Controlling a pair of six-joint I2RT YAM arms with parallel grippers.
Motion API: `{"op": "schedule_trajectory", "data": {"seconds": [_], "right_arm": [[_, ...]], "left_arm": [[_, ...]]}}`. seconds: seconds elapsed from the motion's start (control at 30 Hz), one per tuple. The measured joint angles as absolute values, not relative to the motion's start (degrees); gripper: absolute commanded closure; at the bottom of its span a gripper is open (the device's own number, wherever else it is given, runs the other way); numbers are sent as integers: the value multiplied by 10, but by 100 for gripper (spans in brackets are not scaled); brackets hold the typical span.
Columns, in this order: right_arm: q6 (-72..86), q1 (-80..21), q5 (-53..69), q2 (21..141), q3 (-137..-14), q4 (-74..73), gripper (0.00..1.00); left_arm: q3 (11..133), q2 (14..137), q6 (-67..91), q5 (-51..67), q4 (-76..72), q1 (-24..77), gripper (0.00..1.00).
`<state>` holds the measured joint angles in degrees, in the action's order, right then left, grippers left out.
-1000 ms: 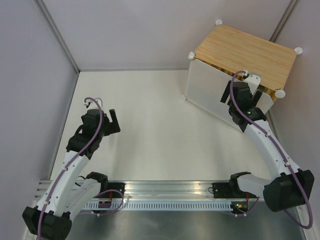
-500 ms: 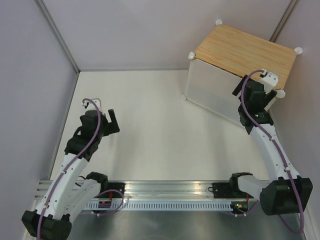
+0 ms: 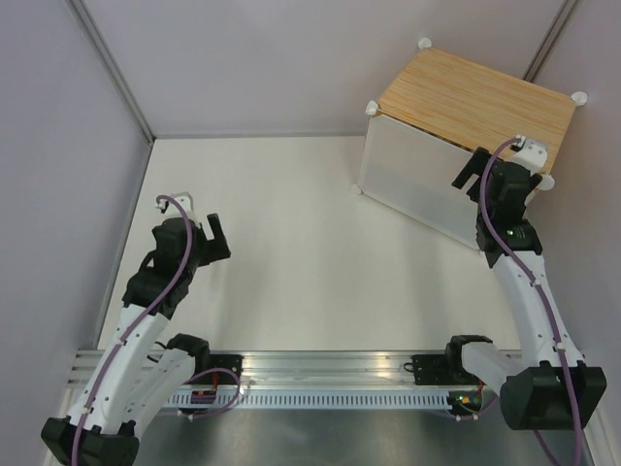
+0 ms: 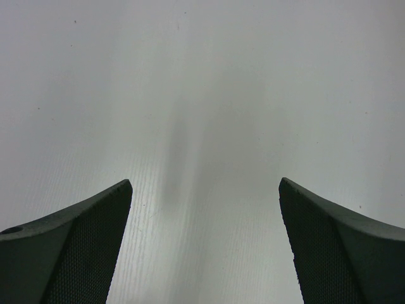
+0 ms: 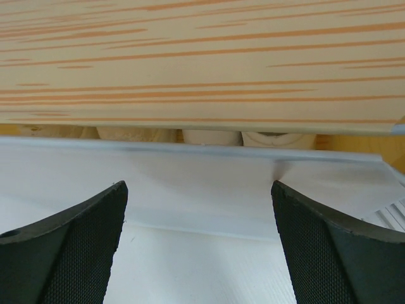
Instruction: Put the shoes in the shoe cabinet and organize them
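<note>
Status: late stage, judged from the layout. No shoe lies on the desk in the overhead view. The shoe cabinet stands at the far right corner of the desk, turned at an angle, with its frosted door panel facing the arms.

Right tool: jaws at full spread, holding nothing. It sits at the near right corner of the cabinet, just in front of the top edge of the door panel. The right wrist view shows a narrow gap between the wood-grain top and the panel's upper edge. Pale, cream-coloured shoes show through that gap, so at least some pairs are inside. The number stored and their arrangement cannot be told through so thin a slot.

Left tool: jaws at full spread, holding nothing, hanging over bare desk on the left, well apart from the cabinet.

Remaining work, as an estimate: seat the door panel fully against the frame, if it is not already shut.
</note>
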<state>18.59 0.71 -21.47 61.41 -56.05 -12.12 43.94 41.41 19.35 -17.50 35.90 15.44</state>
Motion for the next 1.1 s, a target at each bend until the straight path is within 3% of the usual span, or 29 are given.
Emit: {"op": "schedule_trajectory", "data": {"seconds": [0.43, 0.8, 1.1], "right_arm": [[194, 12, -163, 462, -719, -268, 2], [182, 10, -177, 319, -818, -404, 2], [182, -68, -260, 145, -777, -411, 2]], "left_arm": [[457, 368, 194, -157, 384, 154, 0], [668, 233, 194, -145, 485, 154, 0], [764, 128, 194, -197, 531, 155, 0]]}}
